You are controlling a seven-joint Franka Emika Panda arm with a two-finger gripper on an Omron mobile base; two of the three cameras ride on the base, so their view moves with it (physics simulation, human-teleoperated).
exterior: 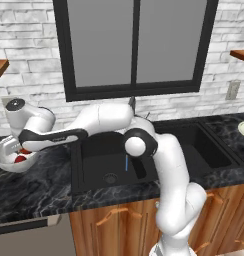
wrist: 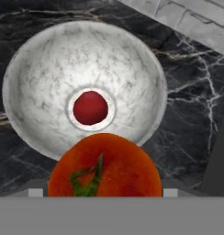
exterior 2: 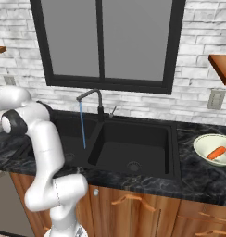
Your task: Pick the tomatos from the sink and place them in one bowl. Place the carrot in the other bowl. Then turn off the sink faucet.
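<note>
**Desk:** Nearest the lens?

**Photographer:** Orange-red tomato (wrist: 104, 166) with a green stalk, right at the pincer (exterior: 15, 150), above the mottled grey-white bowl (wrist: 36, 82) on the dark marbled counter (wrist: 187, 114). A darker red tomato (wrist: 90, 108) lies at the bowl's bottom.

**Desk:** Gripped or loose?

**Photographer:** Jaws stand wide; whether they clamp it, I cannot tell.

**Desk:** Best move?

**Photographer:** Probably centre over the bowl before letting go. Carrot (exterior 2: 217, 152) sits in the cream bowl (exterior 2: 203, 139); water runs from the faucet (exterior 2: 89, 96) into the sink (exterior 2: 133, 143).
</note>
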